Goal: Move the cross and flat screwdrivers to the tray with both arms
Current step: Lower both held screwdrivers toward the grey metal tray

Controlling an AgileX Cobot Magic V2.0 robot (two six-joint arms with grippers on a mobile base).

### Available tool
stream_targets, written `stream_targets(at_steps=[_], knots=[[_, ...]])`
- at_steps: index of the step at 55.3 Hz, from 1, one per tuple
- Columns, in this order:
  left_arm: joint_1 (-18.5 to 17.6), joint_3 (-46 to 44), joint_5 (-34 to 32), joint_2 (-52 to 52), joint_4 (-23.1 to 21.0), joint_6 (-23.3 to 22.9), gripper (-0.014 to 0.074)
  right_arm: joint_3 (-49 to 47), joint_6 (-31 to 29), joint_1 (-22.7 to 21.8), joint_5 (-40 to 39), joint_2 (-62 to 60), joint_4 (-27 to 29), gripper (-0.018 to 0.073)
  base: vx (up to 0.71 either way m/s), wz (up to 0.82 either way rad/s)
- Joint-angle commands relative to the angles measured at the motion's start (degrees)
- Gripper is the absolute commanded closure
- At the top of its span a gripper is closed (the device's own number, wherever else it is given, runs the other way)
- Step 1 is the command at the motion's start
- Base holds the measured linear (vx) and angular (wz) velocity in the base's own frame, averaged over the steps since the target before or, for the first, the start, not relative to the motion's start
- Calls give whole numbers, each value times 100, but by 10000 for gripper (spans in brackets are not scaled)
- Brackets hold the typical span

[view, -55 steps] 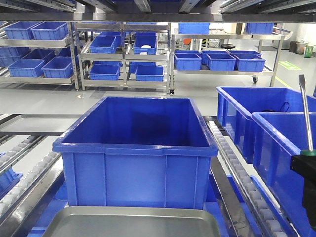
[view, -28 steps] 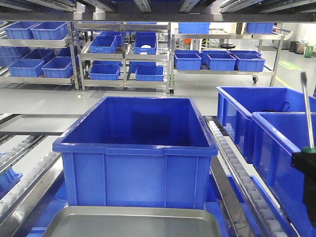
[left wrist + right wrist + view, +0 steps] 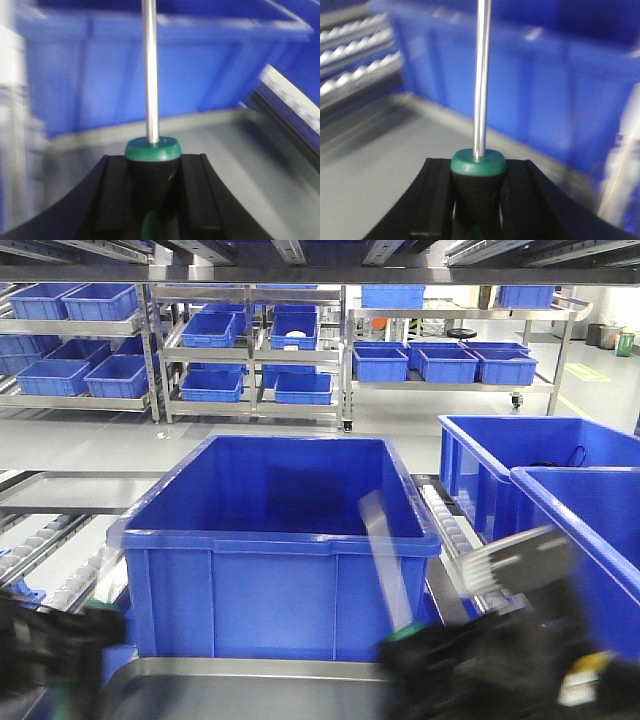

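Left screwdriver (image 3: 152, 150): green-collared dark handle clamped between the left gripper (image 3: 152, 200) fingers; steel shaft runs straight up toward 12 o'clock, across the blue bin's front wall.
Right screwdriver (image 3: 479, 167): same green collar and dark handle, gripped by the right gripper (image 3: 479, 200); shaft points to 12 o'clock. In the front view its blurred shaft (image 3: 385, 560) leans toward 11 o'clock across the bin's front wall.
Tray (image 3: 250, 690): dull silver, at 6 o'clock in the front view, just in front of the bin; both wrist views show its flat floor beneath the tools.
Arms: both motion-blurred in the front view, left at 8 o'clock, right at 4 o'clock.
Bin (image 3: 275, 540): big, blue, centre.
Side bins (image 3: 560, 480): blue, at 3 o'clock.
Shelves (image 3: 250, 340): at 12 o'clock, stacked with small blue bins.
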Motion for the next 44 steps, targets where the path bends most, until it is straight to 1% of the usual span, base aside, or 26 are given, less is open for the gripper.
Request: stream_targets(at_steps=[1, 10, 17, 20, 25, 30, 38, 41, 44], knots=[[-193, -178, -348, 131, -335, 28, 594, -174, 45, 207, -750, 250, 182, 563, 0, 0], [-329, -178, -213, 588, -328, 28, 588, -174, 231, 257, -761, 669, 801, 534, 0, 0], [-329, -178, 51, 884, -336, 28, 559, -174, 238, 257, -627, 807, 1076, 477, 0, 0], [-329, -178, 223, 984, -336, 28, 534, -174, 238, 257, -532, 813, 1193, 433, 0, 0], [-329, -178, 485, 1118, -329, 28, 470, -174, 238, 257, -362, 813, 1332, 349, 0, 0], [-329, -178, 626, 1189, -329, 28, 377, -174, 238, 257, -299, 813, 1376, 249, 0, 0], [-329, -178, 623, 1177, -315, 53, 191, -174, 233, 257, -315, 813, 1376, 107, 0, 0], [-329, -178, 610, 1178, -315, 68, 130, -174, 233, 257, -355, 813, 1376, 64, 0, 0], [-329, -178, 564, 1178, -309, 68, 89, -174, 233, 257, -382, 799, 1376, 34, 0, 0]])
